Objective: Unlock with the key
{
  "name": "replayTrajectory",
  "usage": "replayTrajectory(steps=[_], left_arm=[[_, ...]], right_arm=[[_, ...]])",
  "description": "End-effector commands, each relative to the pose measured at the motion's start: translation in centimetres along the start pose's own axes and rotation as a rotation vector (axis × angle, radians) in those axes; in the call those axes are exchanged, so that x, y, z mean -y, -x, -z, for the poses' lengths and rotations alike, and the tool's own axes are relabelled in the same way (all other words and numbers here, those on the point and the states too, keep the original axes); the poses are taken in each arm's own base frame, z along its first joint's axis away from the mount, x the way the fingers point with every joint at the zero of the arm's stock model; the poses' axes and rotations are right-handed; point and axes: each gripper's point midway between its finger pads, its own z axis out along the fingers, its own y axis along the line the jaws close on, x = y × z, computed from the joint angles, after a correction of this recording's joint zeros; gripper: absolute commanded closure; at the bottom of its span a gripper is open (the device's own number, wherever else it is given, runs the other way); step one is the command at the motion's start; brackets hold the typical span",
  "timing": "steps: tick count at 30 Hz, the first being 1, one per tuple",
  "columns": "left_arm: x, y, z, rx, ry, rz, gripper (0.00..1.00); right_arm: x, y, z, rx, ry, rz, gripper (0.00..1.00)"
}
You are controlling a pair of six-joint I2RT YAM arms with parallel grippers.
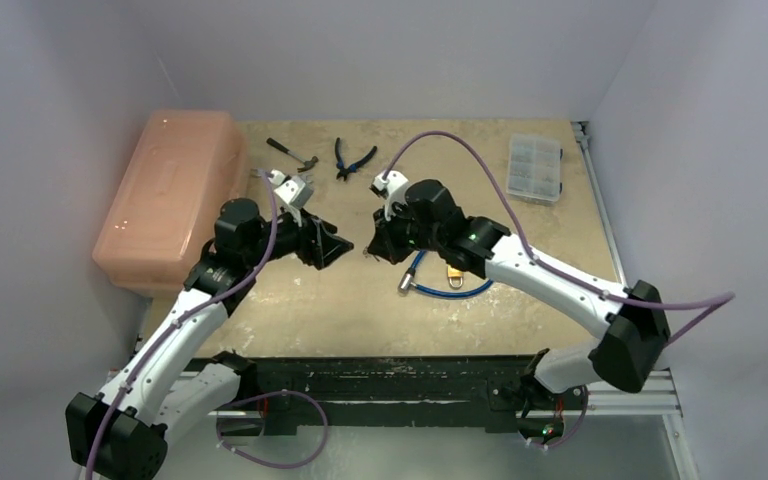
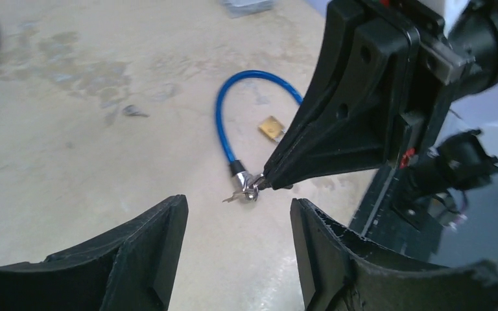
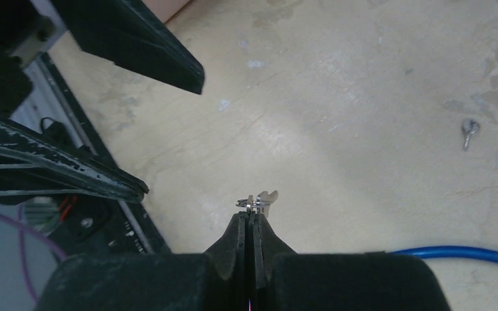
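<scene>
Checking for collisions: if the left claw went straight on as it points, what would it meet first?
Probably the key, pinched by the right claw; depth is unclear.

My two grippers face each other near the middle of the frame, the left gripper pointing right and the right gripper pointing left. Their tips are near each other but apart, and the right one holds a small key while the left one is open and empty. Just below and right of my right gripper a blue cable curves over the tan table, with a small brass padlock beside it. Along the top lie a hammer, blue-handled pliers and, toward the upper right, a clear compartment box. A salmon plastic bin fills the upper left.
</scene>
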Motion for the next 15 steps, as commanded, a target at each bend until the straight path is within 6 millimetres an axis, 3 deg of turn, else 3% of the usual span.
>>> replayTrajectory(steps=[1, 6, 15], left_arm=[[5.5, 1.2, 0.3, 0.077, -0.312, -0.043, 0.35], [8.8, 0.6, 0.9, 0.129, -0.511, -0.047, 0.32], [11.6, -2.3, 0.2, 0.115, -0.604, -0.075, 0.30]], right_arm=[[-1.9, -2.0, 3.0, -0.053, 0.074, -0.133, 1.00], [-3.7, -3.4, 5.7, -0.053, 0.156, -0.190, 1.00], [-6.1, -3.2, 9.7, -0.056, 0.269, -0.155, 1.00]])
